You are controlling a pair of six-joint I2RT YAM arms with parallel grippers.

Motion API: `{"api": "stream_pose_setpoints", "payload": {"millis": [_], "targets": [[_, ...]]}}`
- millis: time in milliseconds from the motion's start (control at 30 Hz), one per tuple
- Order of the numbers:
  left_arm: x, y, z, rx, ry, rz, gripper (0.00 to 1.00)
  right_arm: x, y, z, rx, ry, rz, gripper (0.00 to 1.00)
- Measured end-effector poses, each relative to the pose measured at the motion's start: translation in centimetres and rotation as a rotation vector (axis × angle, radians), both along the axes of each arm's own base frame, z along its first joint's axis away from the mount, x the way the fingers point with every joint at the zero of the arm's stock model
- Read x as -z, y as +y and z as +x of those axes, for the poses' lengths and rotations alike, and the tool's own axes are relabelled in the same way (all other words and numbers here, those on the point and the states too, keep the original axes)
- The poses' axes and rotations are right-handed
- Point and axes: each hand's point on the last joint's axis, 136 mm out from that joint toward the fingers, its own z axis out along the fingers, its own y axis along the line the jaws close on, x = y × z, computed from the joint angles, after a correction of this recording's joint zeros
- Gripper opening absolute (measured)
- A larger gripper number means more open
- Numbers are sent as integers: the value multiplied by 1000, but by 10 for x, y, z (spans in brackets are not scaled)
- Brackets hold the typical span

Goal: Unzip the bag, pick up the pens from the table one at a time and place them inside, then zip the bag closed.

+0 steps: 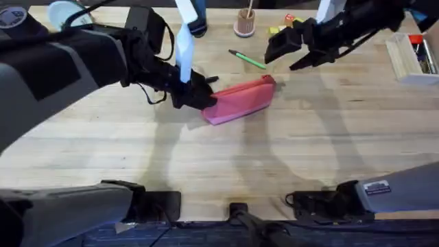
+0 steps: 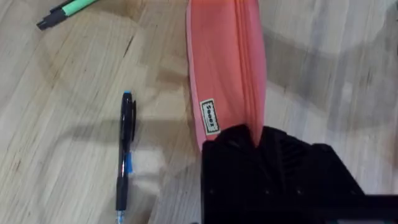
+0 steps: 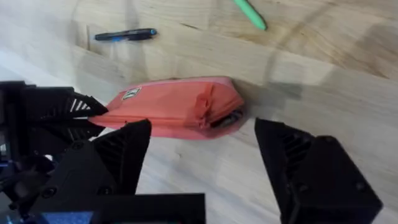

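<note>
While the left gripper [image 2: 256,140] pinches the bag [image 1: 241,99] at one end, the right gripper [image 3: 202,146] hangs wide open above it.
Black pen [image 2: 125,152] appears beside the bag in wrist views, arm-hidden overhead; green pen [image 1: 247,59] lies beyond on the table [image 1: 219,165].

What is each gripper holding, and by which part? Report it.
The left gripper is shut on one end of the soft pink zippered pouch. The right gripper is open above the pouch's other end, holding nothing.

Pink bag [image 1: 241,100] partly open; green pen [image 1: 248,60], black pen [image 2: 125,151] beside it.
</note>
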Motion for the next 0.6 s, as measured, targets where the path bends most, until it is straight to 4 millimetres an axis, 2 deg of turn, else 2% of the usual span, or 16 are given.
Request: {"api": "stream_pose_setpoints", "payload": {"millis": [267,600], "targets": [[0,0,0,0,0,0,41,21,10,4,-2,63,27,997],[0,0,0,0,0,0,42,32,31,12,-52,42,30,997]]}}
